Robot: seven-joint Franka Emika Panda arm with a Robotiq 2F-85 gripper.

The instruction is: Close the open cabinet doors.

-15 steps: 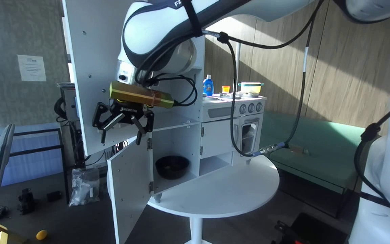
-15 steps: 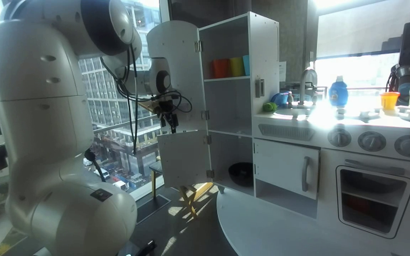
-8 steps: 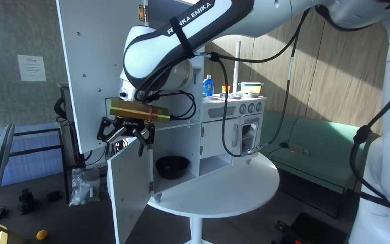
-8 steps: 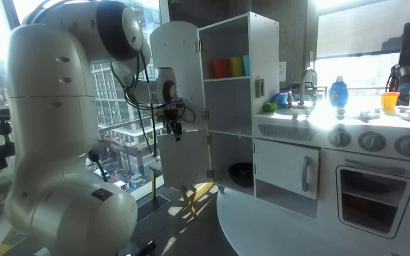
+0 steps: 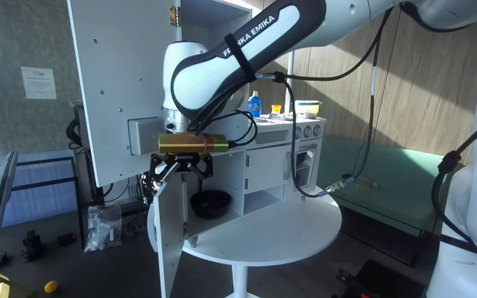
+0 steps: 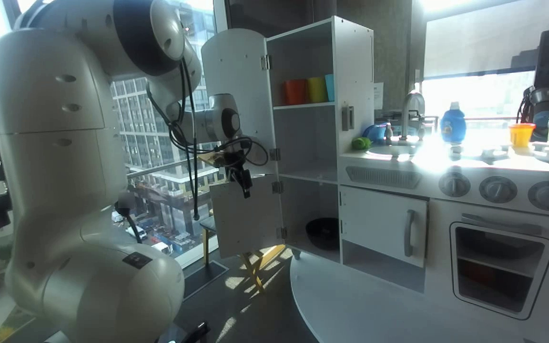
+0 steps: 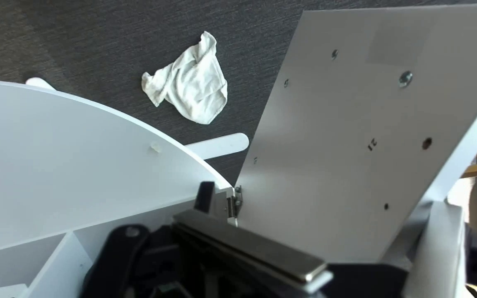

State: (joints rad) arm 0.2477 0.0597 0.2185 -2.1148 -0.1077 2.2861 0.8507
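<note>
The lower cabinet door (image 5: 171,240) stands open. It also shows in an exterior view (image 6: 246,219) and fills the right of the wrist view (image 7: 346,124). The taller upper door (image 5: 114,74) is wide open with a boxy white handle (image 5: 144,136); it also shows in an exterior view (image 6: 236,62). My gripper (image 5: 179,185) is open at the lower door's top edge. One finger is in front of its inner face; the other is partly hidden behind it. Fingers show in an exterior view (image 6: 241,183) and the wrist view (image 7: 325,225). Contact is hard to tell.
A black bowl (image 5: 210,204) sits in the lower compartment. Colored cups (image 6: 296,92) stand on the upper shelf. The white toy kitchen unit (image 6: 384,219) adjoins the cabinet on the round white table (image 5: 263,244). A white cloth (image 7: 193,82) lies on the floor.
My gripper has lowered, then moved right toward the cabinet. The lower door has swung partly toward the cabinet in the last half second. The upper door looks nearly unchanged.
</note>
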